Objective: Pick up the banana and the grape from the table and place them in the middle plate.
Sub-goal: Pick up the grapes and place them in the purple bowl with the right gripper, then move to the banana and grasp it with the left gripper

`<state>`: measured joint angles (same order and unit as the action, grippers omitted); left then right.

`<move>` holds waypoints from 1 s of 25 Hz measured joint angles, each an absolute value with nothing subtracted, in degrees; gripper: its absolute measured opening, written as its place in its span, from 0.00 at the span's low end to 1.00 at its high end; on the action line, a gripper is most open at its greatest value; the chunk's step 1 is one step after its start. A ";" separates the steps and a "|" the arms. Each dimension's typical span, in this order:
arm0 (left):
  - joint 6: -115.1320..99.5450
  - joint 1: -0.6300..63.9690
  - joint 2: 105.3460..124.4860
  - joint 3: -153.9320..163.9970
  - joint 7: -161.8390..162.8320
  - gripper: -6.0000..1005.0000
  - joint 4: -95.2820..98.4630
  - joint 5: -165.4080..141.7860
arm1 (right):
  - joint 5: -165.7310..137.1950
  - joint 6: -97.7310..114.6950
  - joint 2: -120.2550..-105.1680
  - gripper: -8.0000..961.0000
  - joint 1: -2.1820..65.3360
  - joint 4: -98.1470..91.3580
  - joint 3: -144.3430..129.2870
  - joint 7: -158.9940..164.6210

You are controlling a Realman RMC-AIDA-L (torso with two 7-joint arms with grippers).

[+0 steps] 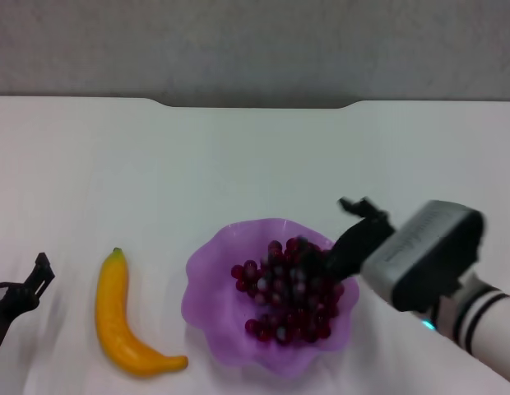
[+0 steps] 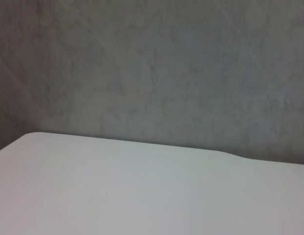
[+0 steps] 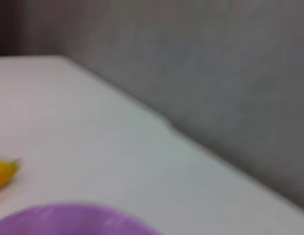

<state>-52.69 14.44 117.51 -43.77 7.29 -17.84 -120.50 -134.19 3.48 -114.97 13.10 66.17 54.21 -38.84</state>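
We see the right gripper (image 1: 344,234) over the right rim of the middle plate (image 1: 207,303), its black fingers spread and holding nothing; the grape (image 1: 289,290) lies inside that plate, near the table's (image 1: 238,156) front edge; the banana (image 1: 123,317) rests on the table just left of the plate; the left gripper (image 1: 20,292), fingers parted, sits at the front-left corner.

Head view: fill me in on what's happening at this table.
The grape bunch lies in the middle plate, with the right tool over the plate's right rim beside it. The banana is on the table, left of the plate and not yet picked up. The left tool sits at the table's left edge, near the banana.
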 joint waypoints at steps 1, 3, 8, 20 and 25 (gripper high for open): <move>-52.66 14.47 117.52 -43.77 7.29 0.89 -17.84 -120.50 | -134.02 7.48 -114.97 0.94 12.12 65.99 53.79 -38.85; -52.65 14.38 117.51 -43.77 7.29 0.89 -17.84 -120.50 | -133.96 13.76 -114.89 0.94 10.63 65.75 52.84 -38.79; -52.67 14.32 117.51 -43.77 7.37 0.89 -17.84 -120.50 | -134.53 27.54 -114.72 0.94 9.64 62.16 51.30 -39.42; -52.78 14.36 117.66 -43.33 7.30 0.89 -18.30 -120.99 | -134.05 52.69 -115.31 0.94 13.04 37.89 46.99 -27.92; -52.95 14.54 117.63 -43.12 7.29 0.89 -18.98 -121.23 | -133.95 56.30 -115.42 0.94 15.43 29.81 45.43 -19.84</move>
<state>-52.95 14.54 117.63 -43.12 7.29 -18.98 -121.23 -133.95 56.30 -115.42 15.43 29.81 45.43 -19.84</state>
